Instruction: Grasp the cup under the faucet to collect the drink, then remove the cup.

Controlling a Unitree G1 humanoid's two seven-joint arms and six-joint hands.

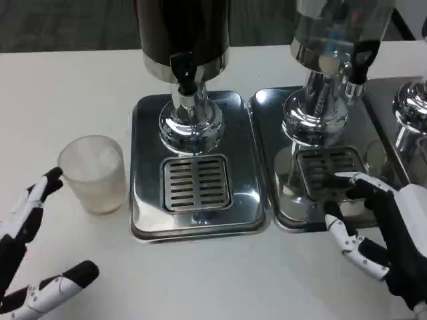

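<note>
A white table (67,80) carries three drink dispensers, all cut off at the top edge, and no label or writing can be read on any of them. The dark dispenser (183,33) stands on a shiny steel drip tray (147,200) with a slotted grate, its black faucet (183,70) above the grate. The clear dispenser (333,40) to its right sits on a second tray (267,133); a third, chrome base (410,113) is cropped by the right edge.

One cup (93,173), frosted and ribbed, stands upright on the table just left of the first tray, not under any faucet.

The left robot hand (27,253) is spread wide beside the cup, fingertips near its left side without touching, holding nothing; part of it runs off the frame. The right robot hand (373,227) is also spread apart at the front corner of the second tray, empty.
</note>
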